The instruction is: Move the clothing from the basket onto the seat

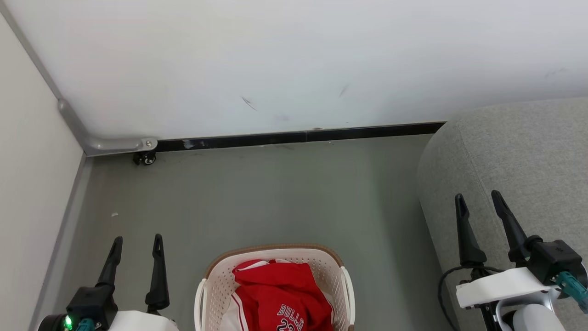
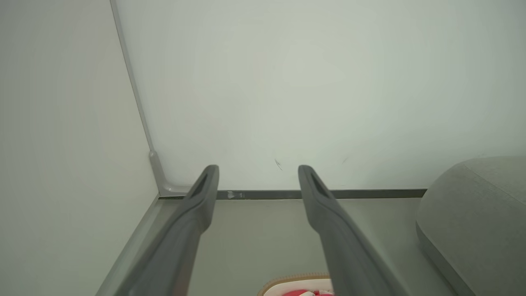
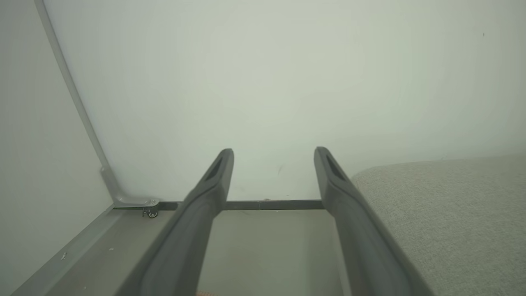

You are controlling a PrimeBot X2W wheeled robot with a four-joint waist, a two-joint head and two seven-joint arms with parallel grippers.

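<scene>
While the left gripper [image 1: 138, 238] and the right gripper [image 1: 477, 195] hover low at the near edge of the scene, the clothing [image 1: 275, 286] lies heaped inside the basket [image 1: 216, 285], which stands on the grey-green floor [image 1: 275, 193] at near centre, between the two grippers and touching neither. Red fabric with white striped trim fills the visible part of the basket, and white "BULLS" lettering with part of a number below it faces upward; the basket's near end is cut off by the edge of the head view. Left gripper: left of the basket, fingers [image 1: 158, 269] pointing toward the far wall [image 1: 275, 55], jaws spread wide with only floor between them, holding nothing. Right gripper: right of the basket, seen against the left flank of the seat [image 1: 514, 147], jaws likewise spread wide and empty; whether its fingers touch the upholstery cannot be told. The seat, grey fabric with a rounded corner, occupies the right side, well apart from the basket, with bare floor between them. Far boundary: the white wall meets the floor along a black baseboard [image 1: 321, 134]. Far left corner: a metal bracket [image 1: 117, 145] with a small caster [image 1: 145, 159] just beneath it, where a pale side panel [image 1: 27, 174] joins the wall. In the left wrist view the basket's brown rim and a strip of red cloth appear at the bottom edge, beside one finger.
</scene>
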